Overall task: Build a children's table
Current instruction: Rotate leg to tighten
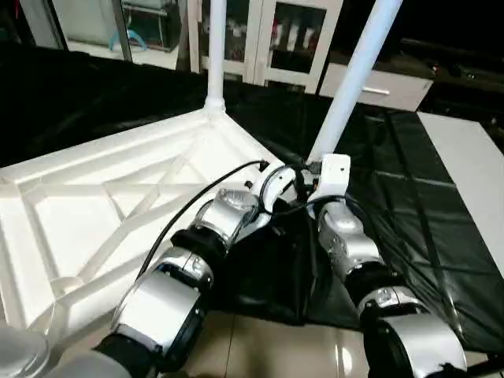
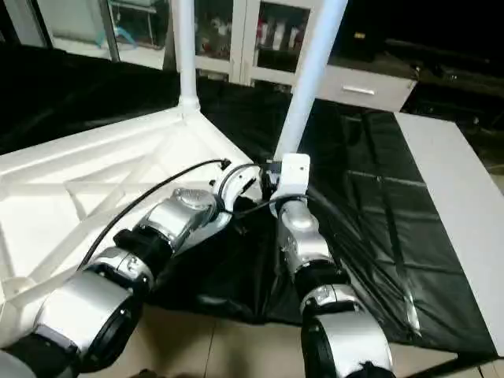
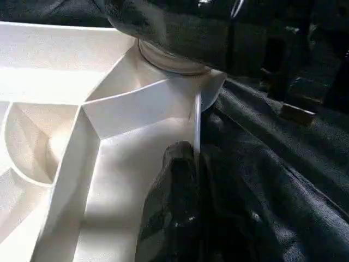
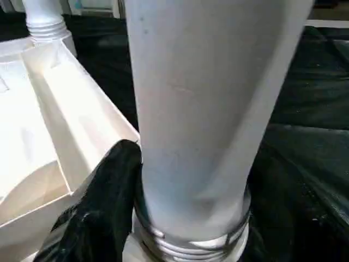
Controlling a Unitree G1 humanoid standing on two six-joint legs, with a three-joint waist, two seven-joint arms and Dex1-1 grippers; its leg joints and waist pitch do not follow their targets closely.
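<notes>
Left eye view: tabletop (image 1: 94,213) lies underside up at left and centre of frame on black-covered worktop (image 1: 409,197). One leg (image 1: 215,47) stands in far corner socket, upper centre. Second leg (image 1: 354,79) leans at near corner, threaded base not fully seated. Right hand (image 4: 163,218) partly open around its base; left hand (image 3: 185,180) pinched shut on tabletop rim. Step, likely: screwing in second leg. Next: straighten, twist home. Behind: glass-door cabinets (image 1: 276,39), tiled floor (image 1: 260,346) at bottom.
</notes>
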